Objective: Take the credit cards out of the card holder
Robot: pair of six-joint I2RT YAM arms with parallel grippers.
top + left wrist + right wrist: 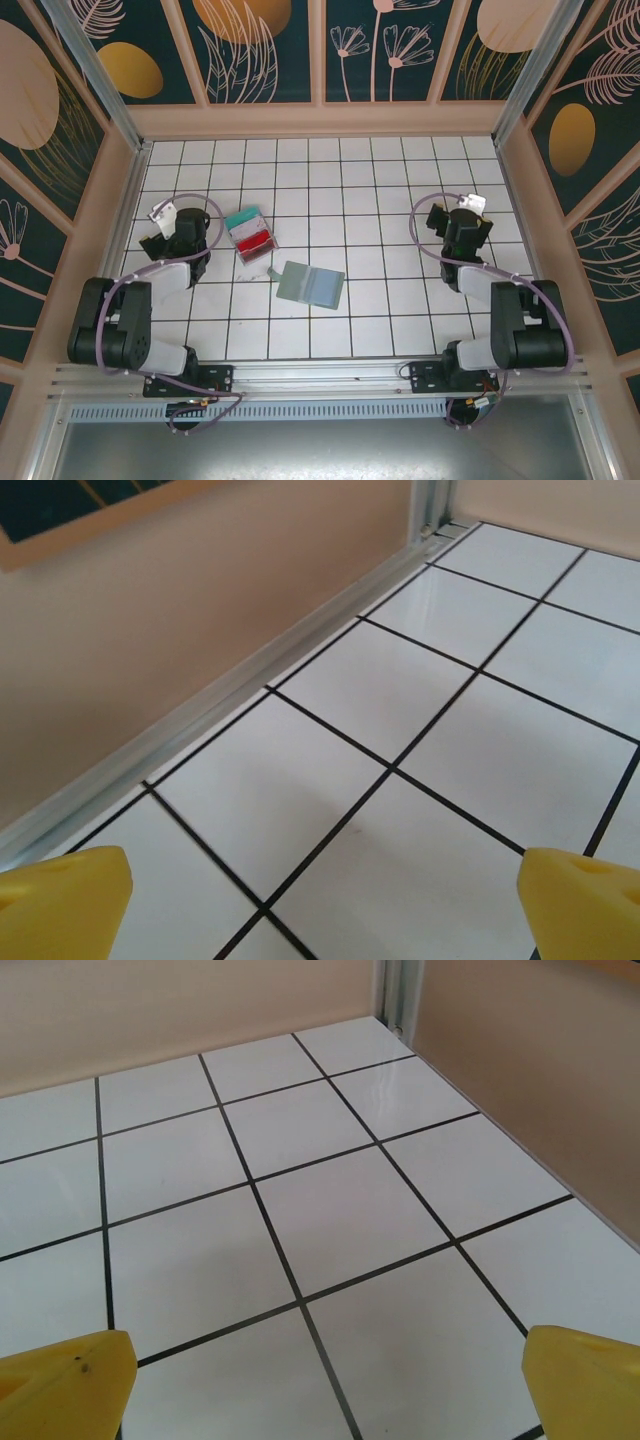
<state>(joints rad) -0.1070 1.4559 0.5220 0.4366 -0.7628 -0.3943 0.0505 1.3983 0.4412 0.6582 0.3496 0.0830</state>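
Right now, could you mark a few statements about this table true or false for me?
1. The card holder lies open on the tiles. True.
2. The teal card and the red card lie outside the holder, on its left. True.
3. The left gripper grips the red card. False: it is open over bare tiles and holds nothing.
4. The right gripper is shut. False: its fingers stand wide apart.

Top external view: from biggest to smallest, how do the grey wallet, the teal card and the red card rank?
1. card holder, lying open, clearly largest.
2. teal card and red card: they look about alike, so I can't rank them.
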